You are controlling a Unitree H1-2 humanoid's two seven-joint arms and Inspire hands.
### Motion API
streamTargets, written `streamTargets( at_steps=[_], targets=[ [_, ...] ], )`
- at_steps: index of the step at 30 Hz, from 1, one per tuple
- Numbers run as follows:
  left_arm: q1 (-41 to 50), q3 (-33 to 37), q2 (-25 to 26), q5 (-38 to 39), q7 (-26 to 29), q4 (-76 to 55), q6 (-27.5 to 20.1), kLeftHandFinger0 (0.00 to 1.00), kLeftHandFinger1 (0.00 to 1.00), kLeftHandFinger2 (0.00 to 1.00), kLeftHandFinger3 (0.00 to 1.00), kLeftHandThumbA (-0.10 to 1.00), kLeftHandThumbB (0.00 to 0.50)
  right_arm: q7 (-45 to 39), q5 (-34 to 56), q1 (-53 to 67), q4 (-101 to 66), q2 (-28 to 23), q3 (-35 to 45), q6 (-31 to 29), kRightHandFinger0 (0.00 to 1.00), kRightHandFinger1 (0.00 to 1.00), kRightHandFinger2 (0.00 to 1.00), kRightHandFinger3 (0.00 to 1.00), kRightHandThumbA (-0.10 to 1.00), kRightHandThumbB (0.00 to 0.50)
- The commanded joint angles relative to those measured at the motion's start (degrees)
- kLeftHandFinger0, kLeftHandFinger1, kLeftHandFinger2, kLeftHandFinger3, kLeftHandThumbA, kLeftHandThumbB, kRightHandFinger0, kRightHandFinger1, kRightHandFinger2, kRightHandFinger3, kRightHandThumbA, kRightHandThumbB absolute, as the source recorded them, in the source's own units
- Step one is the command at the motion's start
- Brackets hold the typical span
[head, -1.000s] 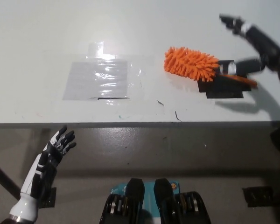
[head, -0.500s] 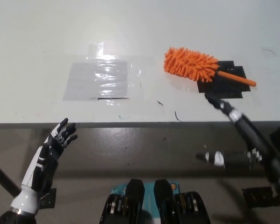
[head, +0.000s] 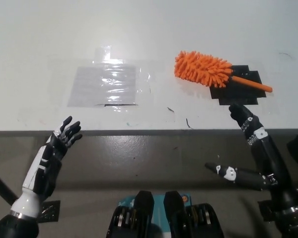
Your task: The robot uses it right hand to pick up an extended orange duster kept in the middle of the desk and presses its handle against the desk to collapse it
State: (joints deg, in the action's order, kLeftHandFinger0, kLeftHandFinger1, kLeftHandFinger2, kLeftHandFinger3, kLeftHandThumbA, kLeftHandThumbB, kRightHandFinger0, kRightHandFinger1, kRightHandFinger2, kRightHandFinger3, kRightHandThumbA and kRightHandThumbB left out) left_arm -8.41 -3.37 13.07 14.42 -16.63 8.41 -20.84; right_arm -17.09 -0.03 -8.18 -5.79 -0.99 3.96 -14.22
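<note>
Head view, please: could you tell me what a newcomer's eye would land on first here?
The bright orange duster stands out, lying on the white desk right of centre, its thin handle across a black patch. The black right hand reaches open over the desk edge, holding nothing. The white left hand rests open at lower left, below a shiny clear plastic sheet.

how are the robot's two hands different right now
The left hand is white with dark parts; the right hand is black with small white patches. The left hand is at lower left, below the desk edge; the right hand is at lower right, its fingertips reaching over the desk edge toward the duster. Both are open, fingers spread, holding nothing, and neither touches the duster.
</note>
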Motion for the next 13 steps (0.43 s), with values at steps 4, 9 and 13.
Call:
streamTargets(
  at_steps=[4,9,13],
  targets=[
    [-2.1,0.0,1.5,0.7,-1.4,-0.9,-0.4,1.0,1.0,1.0,1.0,0.97,0.259,4.1,6.0,-3.4,7.8,1.5,2.6,-6.8,1.0,1.0,1.0,1.0,1.0,0.122],
    [-1.9,-0.1,2.1,0.4,-1.5,-1.4,-0.4,1.0,1.0,1.0,1.0,0.97,0.229,3.2,7.5,-4.3,10.8,0.7,2.4,-4.8,1.0,1.0,1.0,1.0,1.0,0.141],
    [-1.2,-0.2,2.2,0.1,-1.4,-1.2,-0.8,1.0,1.0,1.0,1.0,0.97,0.239,2.7,7.8,-3.8,11.7,0.3,1.8,-4.6,1.0,1.0,1.0,1.0,1.0,0.143]
  ],
)
